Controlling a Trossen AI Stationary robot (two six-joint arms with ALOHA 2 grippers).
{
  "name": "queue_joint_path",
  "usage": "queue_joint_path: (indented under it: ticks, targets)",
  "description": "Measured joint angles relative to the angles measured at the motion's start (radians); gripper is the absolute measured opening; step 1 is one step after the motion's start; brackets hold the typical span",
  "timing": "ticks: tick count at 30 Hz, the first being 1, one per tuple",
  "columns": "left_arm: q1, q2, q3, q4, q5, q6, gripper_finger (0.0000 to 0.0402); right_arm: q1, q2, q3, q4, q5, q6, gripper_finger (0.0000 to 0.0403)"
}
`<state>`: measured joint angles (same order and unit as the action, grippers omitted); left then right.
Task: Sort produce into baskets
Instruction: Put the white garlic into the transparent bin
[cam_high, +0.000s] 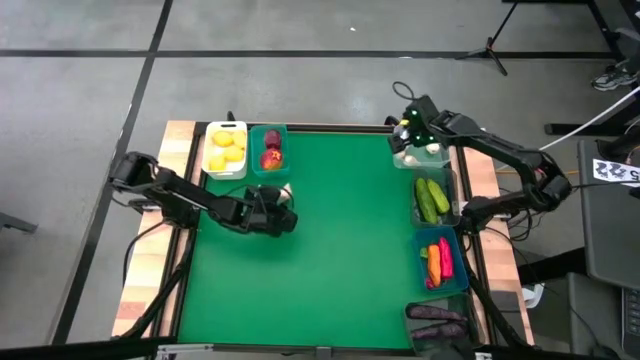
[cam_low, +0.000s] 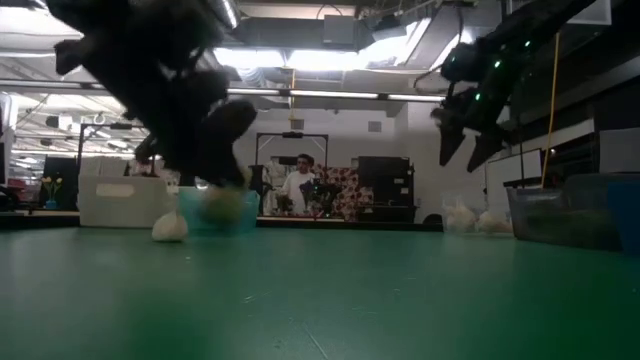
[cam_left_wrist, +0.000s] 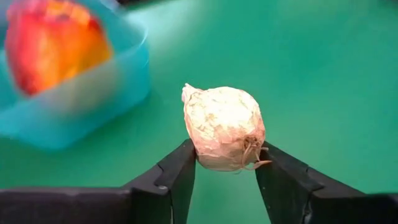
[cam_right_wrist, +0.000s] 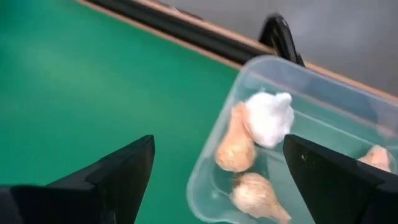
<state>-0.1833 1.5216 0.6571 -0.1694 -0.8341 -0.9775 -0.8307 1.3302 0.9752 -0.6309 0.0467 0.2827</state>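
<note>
My left gripper (cam_high: 288, 222) hovers over the green mat just in front of the teal basket (cam_high: 270, 148), which holds a red apple (cam_left_wrist: 53, 46). It is shut on a white garlic bulb (cam_left_wrist: 224, 124). Beside the teal basket a white basket (cam_high: 226, 148) holds lemons. In the low view a second pale bulb (cam_low: 168, 228) rests on the mat left of the teal basket (cam_low: 215, 215). At the far right my right gripper (cam_high: 415, 125) stands open above the clear basket (cam_right_wrist: 311, 93), which holds several garlic bulbs (cam_right_wrist: 267, 118). My left gripper pinches the garlic bulb between its two fingertips (cam_left_wrist: 183, 165), one on each side of the bulb's wide lower part (cam_left_wrist: 205, 155). The fingers slant down from the table's left. The bulb's pointed tip (cam_left_wrist: 188, 92) faces away from the fingers and its roots lie against one finger.
Along the right edge stand a basket with cucumbers (cam_high: 432, 200), a blue one with carrots and chilies (cam_high: 440, 262) and a grey one with eggplants (cam_high: 438, 322). The mat's middle (cam_high: 340, 250) is bare. A person (cam_low: 300, 185) stands far behind the table.
</note>
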Motion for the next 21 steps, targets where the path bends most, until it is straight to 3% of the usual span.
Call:
queue_joint_path:
  ticks: [3, 7, 9, 12, 17, 21]
  targets:
    - [0.000, -0.055, 0.001, 0.105, -0.003, 0.091, 0.0151, 0.000, -0.070, 0.000, 0.019, -0.072, 0.001, 0.0356]
    - [0.000, -0.127, 0.001, 0.297, 0.000, 0.275, 0.0151, 0.000, -0.180, 0.000, 0.101, -0.280, 0.021, 0.0356]
    - [0.000, -0.161, 0.002, 0.410, 0.041, 0.393, 0.0151, 0.012, -0.241, -0.003, 0.190, -0.391, 0.026, 0.0356]
    - [0.001, -0.201, 0.003, 0.591, 0.141, 0.570, 0.0150, 0.075, -0.334, -0.027, 0.348, -0.470, 0.027, 0.0356]
    - [0.002, -0.221, 0.003, 0.861, 0.216, 0.841, 0.0150, 0.266, -0.455, -0.133, 0.670, -0.478, 0.032, 0.0356]
    - [0.021, -0.221, 0.003, 1.064, 0.299, 1.005, 0.0150, 0.455, -0.468, -0.251, 0.954, -0.356, 0.051, 0.0356]
